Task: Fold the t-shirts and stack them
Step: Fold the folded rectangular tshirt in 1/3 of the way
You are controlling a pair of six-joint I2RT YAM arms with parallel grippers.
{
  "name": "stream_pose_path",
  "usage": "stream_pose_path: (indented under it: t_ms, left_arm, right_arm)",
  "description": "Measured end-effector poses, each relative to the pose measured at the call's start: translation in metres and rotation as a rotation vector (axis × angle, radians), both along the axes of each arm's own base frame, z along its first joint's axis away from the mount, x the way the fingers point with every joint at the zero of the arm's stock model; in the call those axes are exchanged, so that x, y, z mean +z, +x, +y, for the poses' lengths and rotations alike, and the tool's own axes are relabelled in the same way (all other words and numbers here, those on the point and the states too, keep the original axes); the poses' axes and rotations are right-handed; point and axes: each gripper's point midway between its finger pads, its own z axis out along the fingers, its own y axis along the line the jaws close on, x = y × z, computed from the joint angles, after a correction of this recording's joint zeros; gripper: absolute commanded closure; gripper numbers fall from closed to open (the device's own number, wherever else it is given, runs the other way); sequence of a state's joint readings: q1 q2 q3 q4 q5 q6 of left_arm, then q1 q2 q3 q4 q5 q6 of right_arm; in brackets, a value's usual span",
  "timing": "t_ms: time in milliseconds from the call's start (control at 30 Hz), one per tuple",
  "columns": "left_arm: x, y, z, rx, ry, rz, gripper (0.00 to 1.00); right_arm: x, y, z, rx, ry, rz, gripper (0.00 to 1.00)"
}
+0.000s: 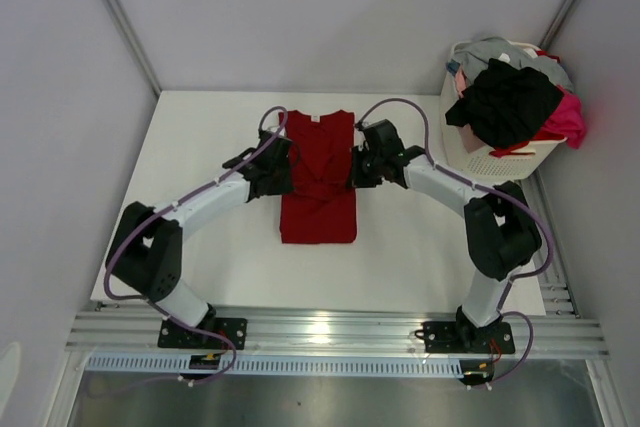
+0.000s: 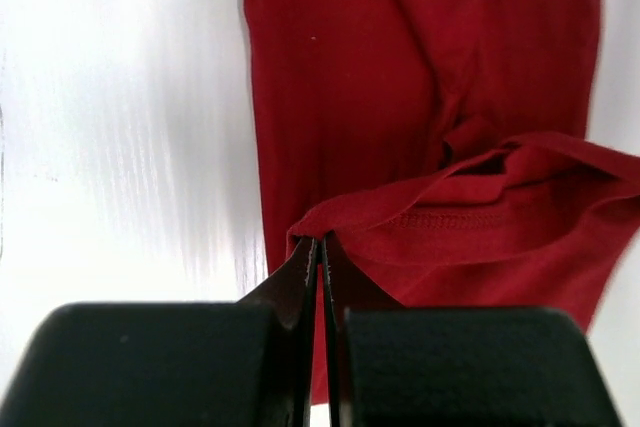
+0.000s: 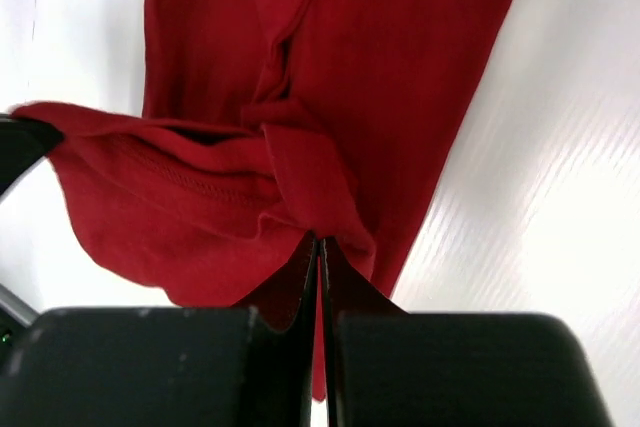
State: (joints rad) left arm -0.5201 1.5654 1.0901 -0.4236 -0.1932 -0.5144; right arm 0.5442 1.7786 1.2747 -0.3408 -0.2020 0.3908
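From above, you had the red tee (image 1: 318, 215) lying on the white table (image 1: 420, 247) as a narrow strip, its long axis running 12 to 6 with the collar at 12. The left gripper (image 1: 286, 170) sat on its 9 o'clock flank and the right gripper (image 1: 357, 170) on its 3 o'clock flank, about mid-length, so neither arm was nearer. The basket (image 1: 500, 162) at 2 o'clock held the heap of other t-shirts (image 1: 505, 102), well apart from your work.

In the left wrist view, the left gripper (image 2: 320, 247) was clenched on a corner of the red tee (image 2: 400, 67). The tee's stitched edge was raised and ran off toward 3, while the flat strip ran away toward 12.

In the right wrist view, the right gripper (image 3: 318, 245) was likewise pinched on the red tee (image 3: 410, 57). The lifted edge stretched toward 9, where a dark finger showed at the frame edge.

Your coming move was probably to open both grippers and let go of the held corners.
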Motion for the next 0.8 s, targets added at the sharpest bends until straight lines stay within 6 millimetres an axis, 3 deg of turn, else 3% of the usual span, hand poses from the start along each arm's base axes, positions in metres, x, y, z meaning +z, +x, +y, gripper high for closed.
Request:
stream_pose_path:
  t_ms: [300, 633, 700, 733, 767, 800]
  left_arm:
    - [-0.041, 0.009, 0.013, 0.038, 0.023, 0.089, 1.00]
    - [-0.047, 0.031, -0.001, 0.014, -0.010, 0.104, 0.99]
    - [-0.044, 0.038, -0.005, 0.002, -0.014, 0.097, 0.86]
    - [-0.043, 0.041, -0.007, -0.004, -0.014, 0.094, 0.75]
    - [-0.042, 0.043, -0.008, -0.011, -0.012, 0.090, 0.48]
    - [-0.040, 0.046, -0.009, -0.017, -0.010, 0.086, 0.39]
  right_arm:
    - [-0.009, 0.026, 0.005, 0.007, -0.005, -0.013, 1.00]
    - [-0.034, 0.028, 0.004, 0.023, -0.033, 0.022, 1.00]
    - [-0.036, 0.030, 0.003, 0.026, -0.036, 0.024, 1.00]
    - [-0.037, 0.032, 0.003, 0.025, -0.037, 0.024, 0.98]
    - [-0.038, 0.035, 0.003, 0.026, -0.038, 0.024, 0.91]
    - [-0.037, 0.040, 0.003, 0.027, -0.039, 0.019, 0.73]
